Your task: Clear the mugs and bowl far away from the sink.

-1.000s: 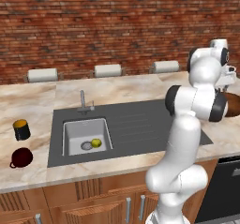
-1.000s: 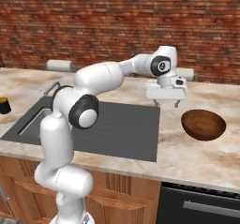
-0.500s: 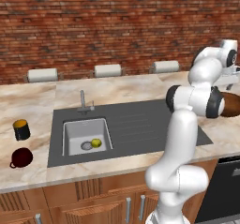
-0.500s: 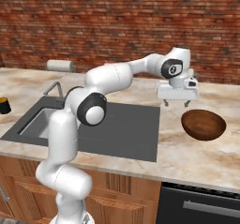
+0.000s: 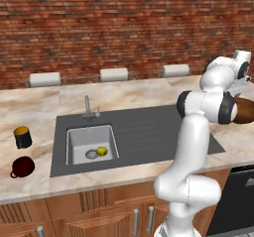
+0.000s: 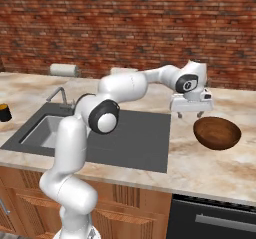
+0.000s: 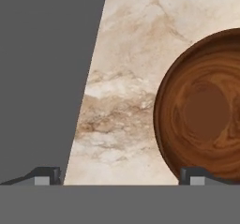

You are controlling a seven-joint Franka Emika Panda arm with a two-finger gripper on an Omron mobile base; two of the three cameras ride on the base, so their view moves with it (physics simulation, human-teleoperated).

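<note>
In the left base view the bowl (image 5: pixel 245 110) is mostly hidden behind the arm's elbow and cut by the picture's right edge; only a brown sliver shows near the right end of the bench (image 5: pixel 34 107). In the right base view the black mug (image 6: pixel 4 112) is cut off at the left edge. In the hand view the bowl's right side runs out of the picture, and one fingertip (image 7: pixel 198 175) overlaps its lower rim.

Going left to right along the bench: the black mug with its yellow-orange inside stands near the left end, with the dark red mug (image 5: pixel 22 166) just in front of it, toward the front edge. Then comes the sink (image 5: pixel 92 144), a small yellow-green round thing (image 5: pixel 101 151) lying in its basin beside the drain, and the ribbed draining board to its right. The bowl rests on the marble beyond the surround's right edge.

The gripper (image 6: pixel 189 115) hangs well above the bench, left of the bowl and near its rim, jaws spread wide and holding nothing. Since the earlier frames it has travelled rightward, closing in on the bowl; the mugs and bowl lie as before.
</note>
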